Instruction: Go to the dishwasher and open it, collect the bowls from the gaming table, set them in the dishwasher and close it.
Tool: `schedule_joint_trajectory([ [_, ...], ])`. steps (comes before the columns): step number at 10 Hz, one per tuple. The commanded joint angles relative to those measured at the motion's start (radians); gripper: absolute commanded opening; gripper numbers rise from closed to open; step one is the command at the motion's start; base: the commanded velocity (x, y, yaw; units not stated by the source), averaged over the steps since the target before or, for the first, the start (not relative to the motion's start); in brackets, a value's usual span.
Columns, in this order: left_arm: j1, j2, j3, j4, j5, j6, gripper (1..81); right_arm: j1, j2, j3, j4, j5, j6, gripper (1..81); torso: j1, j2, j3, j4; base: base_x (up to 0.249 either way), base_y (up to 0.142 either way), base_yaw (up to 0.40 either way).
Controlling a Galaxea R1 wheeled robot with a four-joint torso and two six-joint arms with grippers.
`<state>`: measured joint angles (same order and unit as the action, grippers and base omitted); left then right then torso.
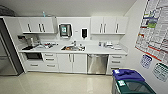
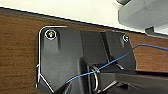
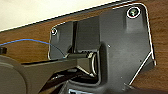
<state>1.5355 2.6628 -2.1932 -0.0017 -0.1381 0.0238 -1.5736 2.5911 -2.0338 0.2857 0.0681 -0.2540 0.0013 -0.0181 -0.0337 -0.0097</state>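
Note:
The dishwasher [image 1: 97, 64] is a stainless-steel front under the white counter [image 1: 100, 50], right of the middle of the kitchenette's far wall. Its door is shut, with the bar handle across the top. It stands a few steps ahead of me across the pale floor. The gaming table and the bowls are out of view. In both wrist views my arms hang over a brown wood-grain surface beside a strip of pale floor.
A sink [image 1: 73, 48] sits in the counter left of the dishwasher, with white cabinets and drawers around it. A dark built-in oven [image 1: 33, 56] and a steel fridge [image 1: 7, 57] are at the left. A blue-lidded bin [image 1: 128, 75] and a green bin [image 1: 135, 87] stand near right, by the poster wall.

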Motion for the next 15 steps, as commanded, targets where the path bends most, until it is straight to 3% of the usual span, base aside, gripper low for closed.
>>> schedule_joint_trajectory([
  [1,-0.044,-0.018,0.013,0.016,0.048,0.004,81.1,0.042,-0.027,0.015,0.003,-0.065,-0.004,81.1,0.0,0.0,0.0,0.0,0.133,0.0,0.0],
  [15,-0.042,-0.018,0.012,0.016,0.045,0.004,81.1,0.049,0.014,-0.052,0.003,-0.065,-0.004,81.1,0.0,0.0,0.0,0.0,0.099,0.0,0.0],
])
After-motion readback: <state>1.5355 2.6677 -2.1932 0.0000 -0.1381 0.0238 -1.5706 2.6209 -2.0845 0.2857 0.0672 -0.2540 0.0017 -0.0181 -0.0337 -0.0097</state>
